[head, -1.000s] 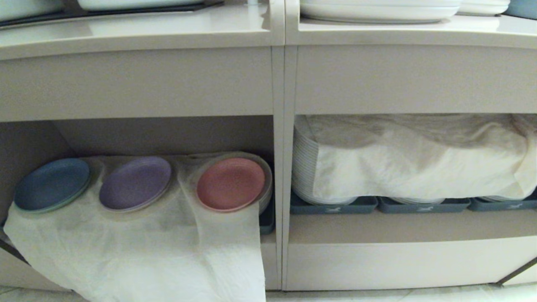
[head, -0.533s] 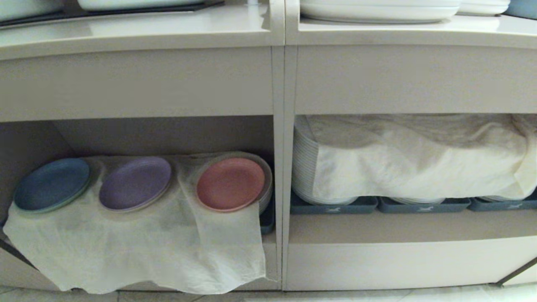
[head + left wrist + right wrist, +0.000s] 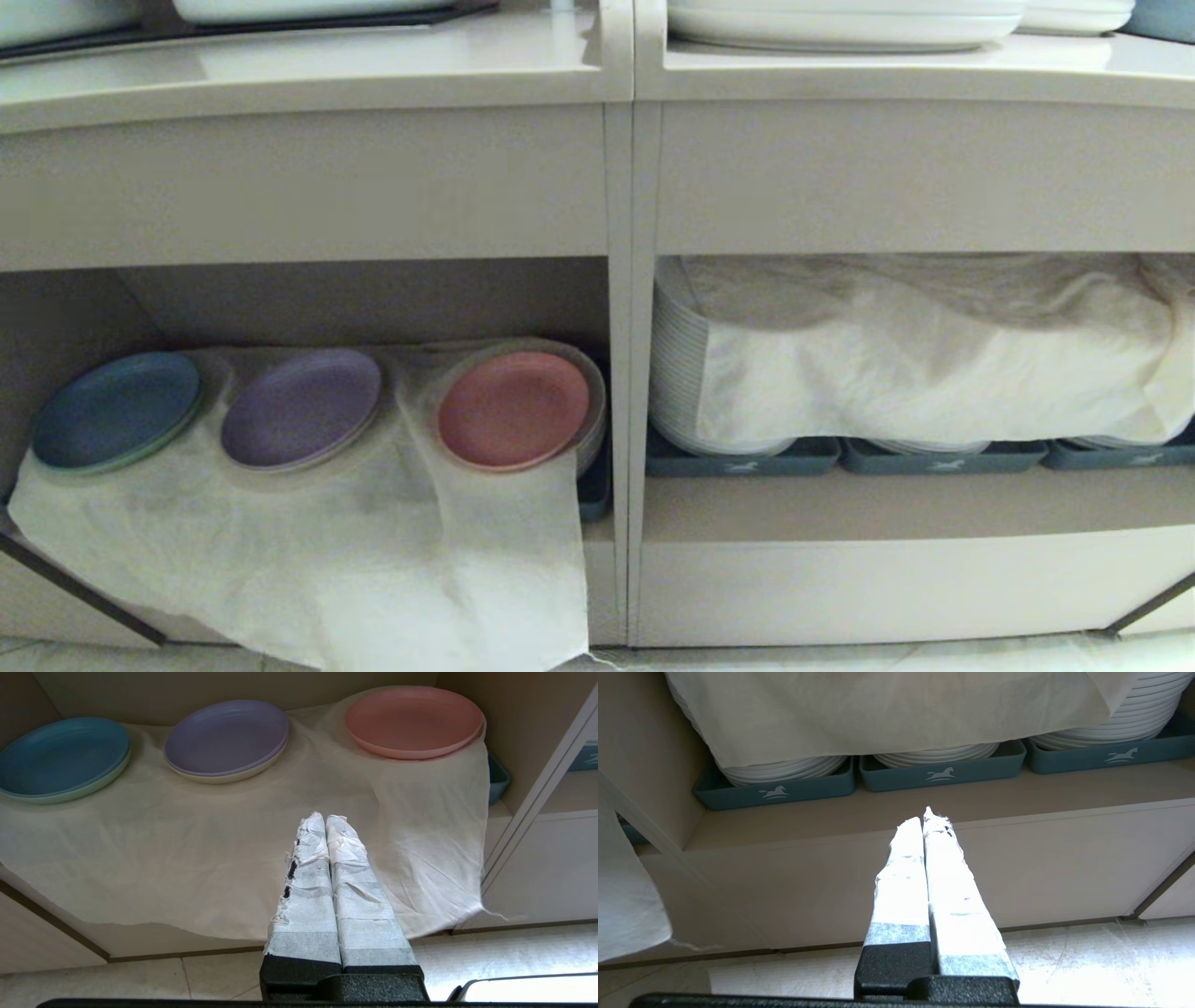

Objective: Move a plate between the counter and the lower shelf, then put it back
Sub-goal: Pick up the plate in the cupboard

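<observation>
The pink plate (image 3: 513, 409) lies on a white cloth at the right end of the lower shelf (image 3: 373, 299), close to the upright divider; the left wrist view shows the pink plate (image 3: 413, 718) flat on top of the cloth. Above runs the beige counter (image 3: 327, 65). My left gripper (image 3: 325, 819) is shut and empty, low in front of the shelf's hanging cloth, well short of the plate. Facing the neighbouring cubby's front edge, my right gripper (image 3: 927, 816) is shut and empty too. Neither gripper appears in the head view.
A blue plate (image 3: 117, 408) and a purple plate (image 3: 301, 406) sit left of the pink one. The white cloth (image 3: 327, 551) drapes over the shelf front. Right of the divider (image 3: 621, 373), cloth-covered white plate stacks (image 3: 681, 373) stand in grey-blue trays (image 3: 747, 457). Large white plates (image 3: 840, 19) rest on the counter.
The cloth's hanging lower edge has swung: it rose half a second ago and now hangs lower again. The plates have not moved.
</observation>
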Motion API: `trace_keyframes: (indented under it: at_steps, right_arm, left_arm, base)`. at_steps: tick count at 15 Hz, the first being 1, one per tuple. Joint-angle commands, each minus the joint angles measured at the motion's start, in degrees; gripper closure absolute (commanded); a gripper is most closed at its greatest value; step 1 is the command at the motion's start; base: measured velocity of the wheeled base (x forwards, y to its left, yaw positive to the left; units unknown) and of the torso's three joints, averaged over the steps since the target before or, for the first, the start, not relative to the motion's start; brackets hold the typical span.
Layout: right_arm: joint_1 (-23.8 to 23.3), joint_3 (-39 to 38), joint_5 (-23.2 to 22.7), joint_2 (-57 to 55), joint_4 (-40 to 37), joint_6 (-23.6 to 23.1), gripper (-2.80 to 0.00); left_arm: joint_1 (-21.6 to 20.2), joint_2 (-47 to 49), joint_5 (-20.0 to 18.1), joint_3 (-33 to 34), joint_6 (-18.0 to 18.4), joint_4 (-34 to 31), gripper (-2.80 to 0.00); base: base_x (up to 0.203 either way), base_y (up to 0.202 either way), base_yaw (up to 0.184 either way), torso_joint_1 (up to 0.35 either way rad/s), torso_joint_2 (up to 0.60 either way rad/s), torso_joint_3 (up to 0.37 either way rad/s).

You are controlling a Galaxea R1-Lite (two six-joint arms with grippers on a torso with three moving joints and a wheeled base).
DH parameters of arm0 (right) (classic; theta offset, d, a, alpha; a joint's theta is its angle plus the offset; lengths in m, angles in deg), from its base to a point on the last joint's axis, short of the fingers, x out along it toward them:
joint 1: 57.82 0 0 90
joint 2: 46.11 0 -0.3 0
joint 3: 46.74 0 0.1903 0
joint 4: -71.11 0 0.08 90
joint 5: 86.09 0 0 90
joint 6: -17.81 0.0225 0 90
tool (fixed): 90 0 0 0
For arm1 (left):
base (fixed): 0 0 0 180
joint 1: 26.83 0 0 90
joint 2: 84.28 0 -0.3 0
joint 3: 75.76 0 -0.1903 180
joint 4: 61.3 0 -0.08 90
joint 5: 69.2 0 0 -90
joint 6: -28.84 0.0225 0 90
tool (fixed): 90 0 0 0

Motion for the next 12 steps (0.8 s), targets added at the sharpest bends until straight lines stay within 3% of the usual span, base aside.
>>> trace_keyframes:
  at_steps: [1,3,12]
  right_arm:
    - [0.0,0.0,0.0,0.0,0.0,0.0,0.0]
    - [0.0,0.0,0.0,0.0,0.0,0.0,0.0]
    - [0.0,0.0,0.0,0.0,0.0,0.0,0.0]
  left_arm:
    - [0.0,-0.1,0.0,0.0,0.2,0.1,0.0]
    - [0.0,-0.1,0.0,0.0,1.2,0.2,0.0]
    - [0.0,-0.1,0.9,0.4,-1.0,1.9,0.0]
  base:
    - [0.0,0.0,0.0,0.0,0.0,0.0]
    - [0.0,0.0,0.0,0.0,0.0,0.0]
    - [0.0,0.0,0.0,0.0,0.0,0.0]
